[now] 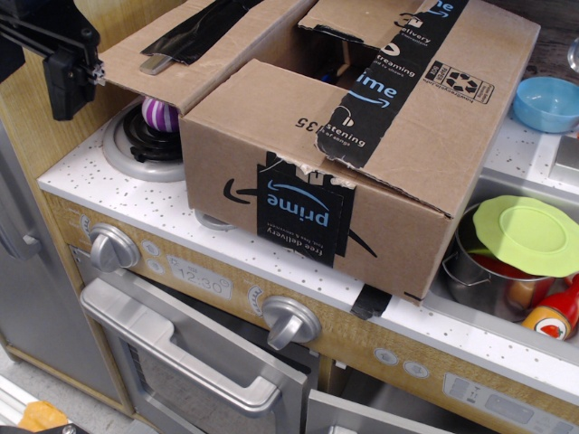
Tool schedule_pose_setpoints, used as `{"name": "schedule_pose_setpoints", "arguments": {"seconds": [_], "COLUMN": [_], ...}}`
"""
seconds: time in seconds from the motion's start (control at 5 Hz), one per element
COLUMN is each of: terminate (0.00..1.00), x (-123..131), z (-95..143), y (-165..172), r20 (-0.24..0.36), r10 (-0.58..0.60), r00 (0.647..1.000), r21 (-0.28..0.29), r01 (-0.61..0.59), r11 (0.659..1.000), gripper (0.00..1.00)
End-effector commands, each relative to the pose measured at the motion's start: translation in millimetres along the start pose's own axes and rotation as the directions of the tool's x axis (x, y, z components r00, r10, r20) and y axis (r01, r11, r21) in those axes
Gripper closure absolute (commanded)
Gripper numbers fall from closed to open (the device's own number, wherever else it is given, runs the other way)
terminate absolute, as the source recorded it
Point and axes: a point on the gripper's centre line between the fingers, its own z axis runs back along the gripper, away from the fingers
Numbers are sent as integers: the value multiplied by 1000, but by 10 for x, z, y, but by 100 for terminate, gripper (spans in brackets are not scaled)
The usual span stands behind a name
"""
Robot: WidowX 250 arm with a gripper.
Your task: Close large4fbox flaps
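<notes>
The observation.image view looks down on a toy kitchen counter (109, 185) with the large4fbox (362, 181) sitting across the stove top, its near face running from the far left toward the near right, one corner pointing at me by the sink edge. The black prime tape (303, 212) hangs down the near face, printed upside down. Of the flaps (298, 90), the near one lies mostly folded down over the top, the right one is flat with the recycling mark on it, and the left flap (194, 45) sticks out sideways over the burner (149, 145), where a purple striped ball (160, 115) sits beneath it. A dark gap shows in the middle of the top. The gripper (72, 72) hangs at the far left, just beside the edge of that outstretched flap; I cannot tell whether its claw is spread or clenched. To the right, a pot (493, 271) with a green lid (529, 233) rests in the sink, a blue bowl (547, 102) beyond it.
</notes>
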Motion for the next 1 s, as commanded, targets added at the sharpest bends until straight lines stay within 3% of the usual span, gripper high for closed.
{"name": "schedule_pose_setpoints", "arguments": {"seconds": [0.0, 0.4, 0.8], "terminate": [0, 0, 0], "x": [0, 12, 204], "z": [0, -403, -770], "y": [0, 74, 92], "r20": [0, 63, 185], "r10": [0, 38, 75], "r00": [1000, 997, 980], "r21": [0, -69, -117], "r01": [0, -34, -54], "r11": [1000, 997, 992], "gripper": [0, 0, 0]}}
